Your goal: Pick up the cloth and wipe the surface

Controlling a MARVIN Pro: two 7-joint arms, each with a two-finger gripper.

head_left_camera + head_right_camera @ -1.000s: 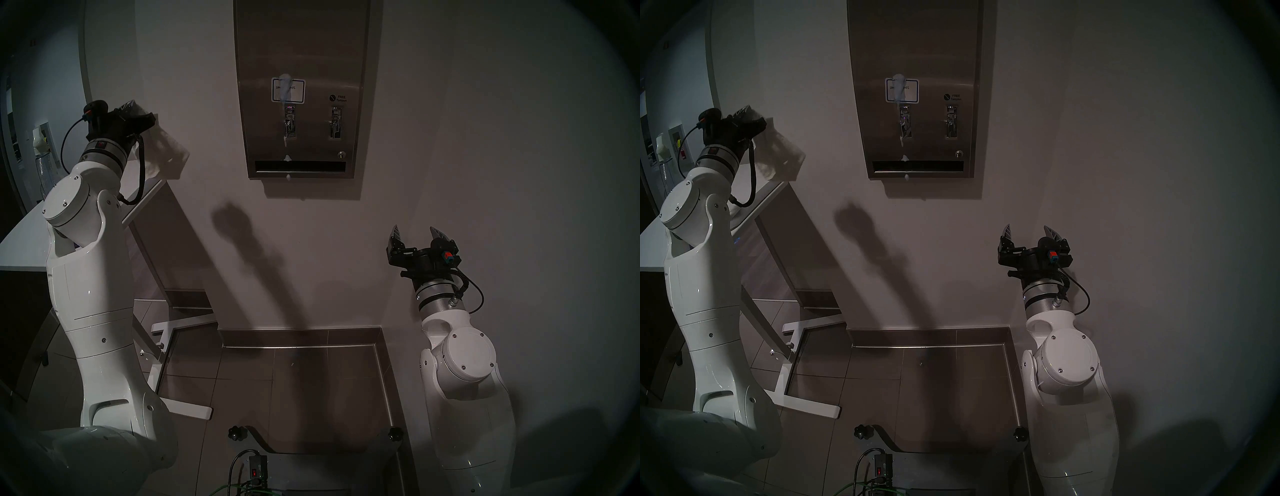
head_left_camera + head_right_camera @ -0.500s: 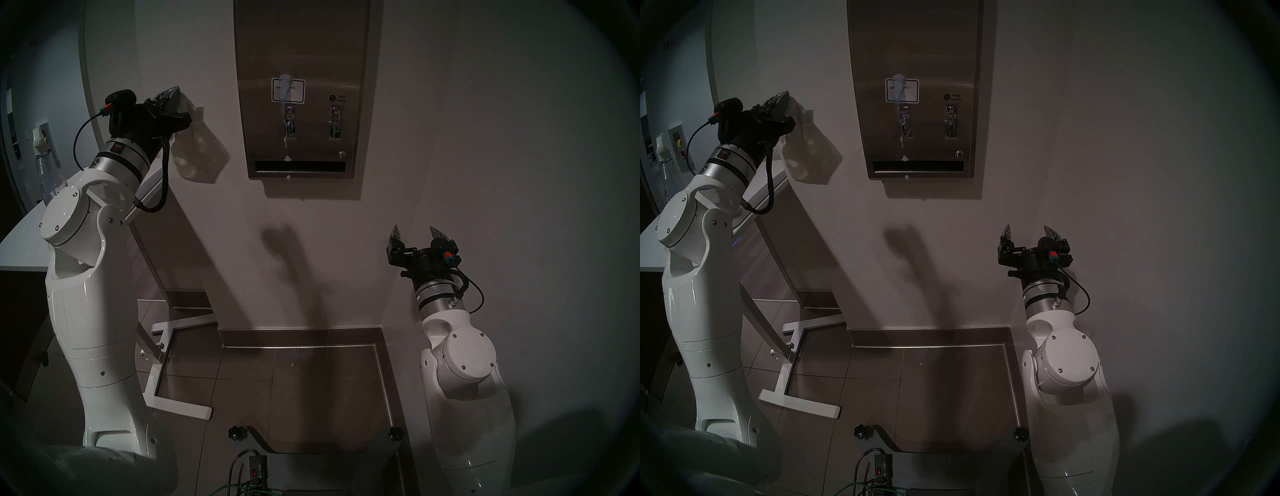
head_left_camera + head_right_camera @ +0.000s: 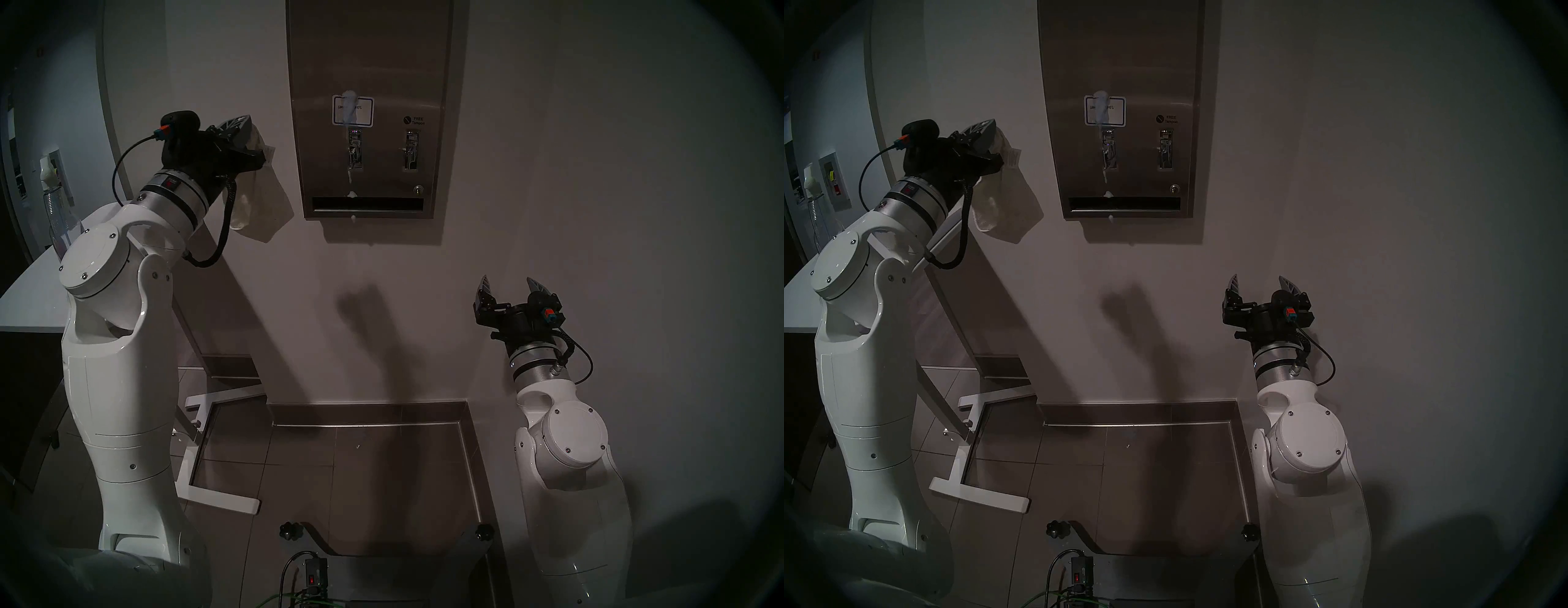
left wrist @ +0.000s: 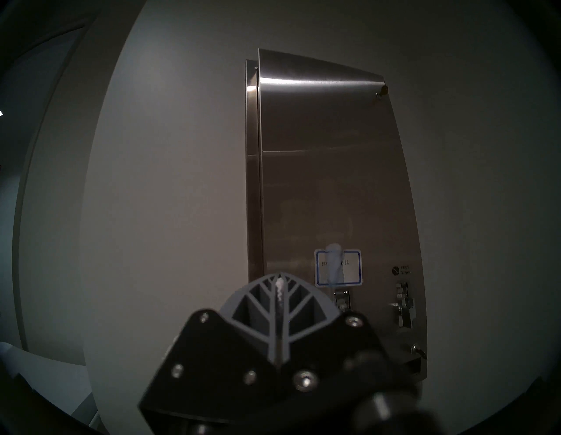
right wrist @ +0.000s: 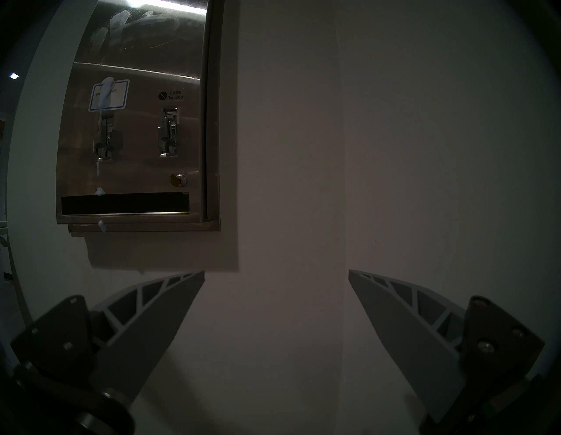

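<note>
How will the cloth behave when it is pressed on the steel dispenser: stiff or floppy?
Probably floppy: the cloth hangs limp below the shut left gripper. It looks light. Pushed against the dispenser front, it would likely fold and bunch.

You saw an off-white cloth (image 3: 263,199) with a bumpy waffle pattern. The surface (image 3: 369,55) was shiny grey steel with faint brushed lines. Its label (image 3: 362,111) was white with a blue border, and a white smear (image 5: 106,91) ran over it. The slot (image 3: 368,204) was black. The left claw (image 3: 250,136) had grey fingers (image 4: 279,303) on black parts. The table (image 3: 29,297) was white.
</note>
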